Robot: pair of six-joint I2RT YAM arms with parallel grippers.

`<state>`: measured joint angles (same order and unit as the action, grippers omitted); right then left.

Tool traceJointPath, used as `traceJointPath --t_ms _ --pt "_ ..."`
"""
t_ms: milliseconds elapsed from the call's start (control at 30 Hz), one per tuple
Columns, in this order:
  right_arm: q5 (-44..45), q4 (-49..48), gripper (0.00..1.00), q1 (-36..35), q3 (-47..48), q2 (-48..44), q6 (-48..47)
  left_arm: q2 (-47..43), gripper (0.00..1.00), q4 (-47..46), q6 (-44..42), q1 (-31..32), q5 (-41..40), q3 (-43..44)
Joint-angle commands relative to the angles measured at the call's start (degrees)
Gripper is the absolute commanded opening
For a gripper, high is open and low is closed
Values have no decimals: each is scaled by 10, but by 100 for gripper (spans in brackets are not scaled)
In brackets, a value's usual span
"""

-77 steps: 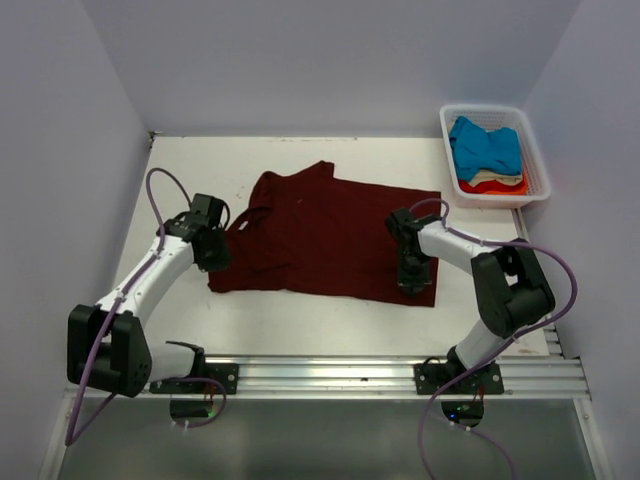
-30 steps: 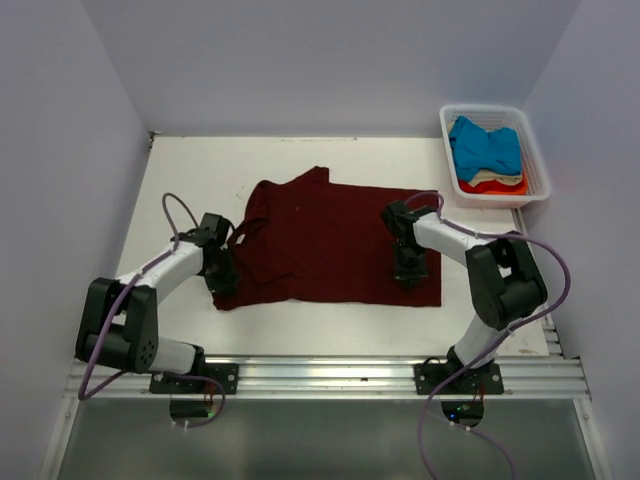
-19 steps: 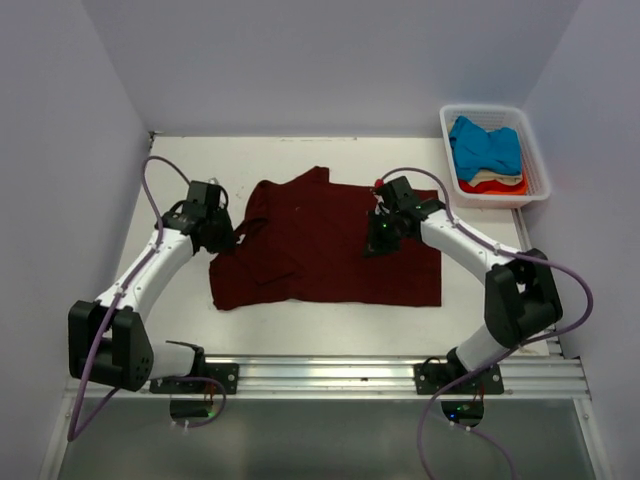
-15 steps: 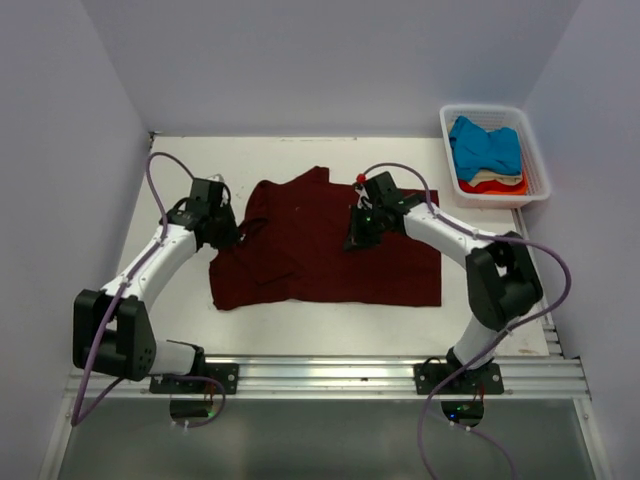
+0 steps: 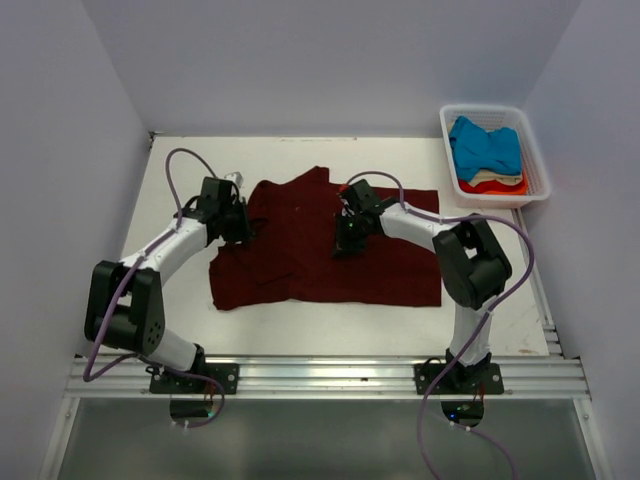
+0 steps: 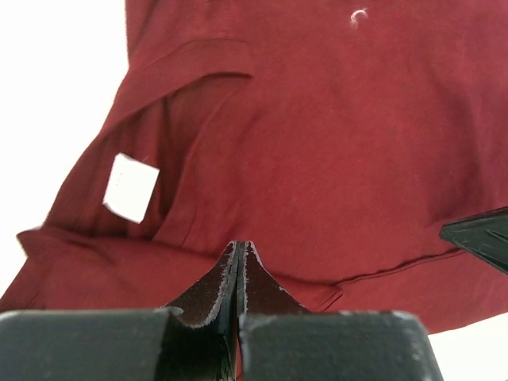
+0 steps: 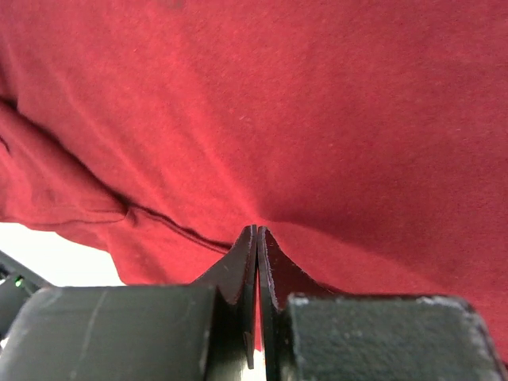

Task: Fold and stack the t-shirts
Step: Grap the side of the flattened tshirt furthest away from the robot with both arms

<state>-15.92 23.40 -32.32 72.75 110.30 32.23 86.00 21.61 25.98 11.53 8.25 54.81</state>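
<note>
While both arms reach inward over the white table (image 5: 300,330), a dark maroon short-sleeved cloth t-shirt (image 5: 385,270) lies spread flat across its middle, collar end toward the left arm and hem toward the right. The left gripper (image 5: 240,228) sits at the shirt's collar edge with its fingers pressed together. From the left wrist camera its closed tips (image 6: 240,248) hang over wrinkled maroon cloth (image 6: 333,135), near the open neckline and a small white sewn-in label (image 6: 131,187). The right gripper (image 5: 345,238) is down on the middle of the shirt, also shut tight. In the right wrist view its tips (image 7: 255,234) meet the fabric (image 7: 317,103), which puckers slightly around them. Whether either gripper actually pinches cloth cannot be told. The two grippers are near each other, with a stretch of shirt between them.

At the far right corner of the table stands a white plastic slatted basket (image 5: 541,170), well apart from the maroon shirt. It holds a crumpled bright blue t-shirt (image 5: 485,145) on top of a cream one (image 5: 492,178) and an orange-red one (image 5: 500,187).
</note>
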Motion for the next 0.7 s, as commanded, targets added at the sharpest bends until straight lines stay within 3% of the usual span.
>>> traceJointPath --t_ms 0,400,667 --pt "26 -5 0 -5 8 4 8 35 0 -48 -22 4 37 9" --pt "48 -8 0 -11 -5 11 6 169 0 -9 -52 4 41 87" --pt "56 -5 0 -11 -18 10 -4 203 0 69 -44 1 -108 122"
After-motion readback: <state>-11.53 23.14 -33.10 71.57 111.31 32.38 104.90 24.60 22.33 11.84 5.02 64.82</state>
